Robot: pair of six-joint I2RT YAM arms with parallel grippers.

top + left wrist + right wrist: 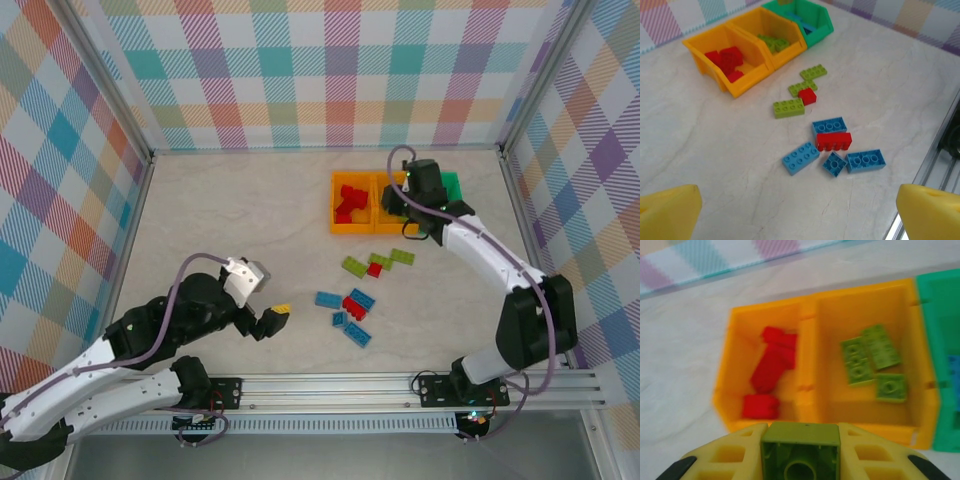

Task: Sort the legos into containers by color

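Observation:
My right gripper is shut on a lime green lego, held above the near rim of the two orange containers. One orange container holds red legos; the other holds lime green legos. The green container stands to their right with a blue brick inside. In the top view the right gripper hovers over the second orange container. My left gripper is open, empty, and high over the table short of the blue legos and a red lego.
Loose lime green bricks and a small red one lie in front of the containers. Several blue bricks and a red one cluster nearer the arms. The metal rail runs along the near edge; plaid walls enclose the table.

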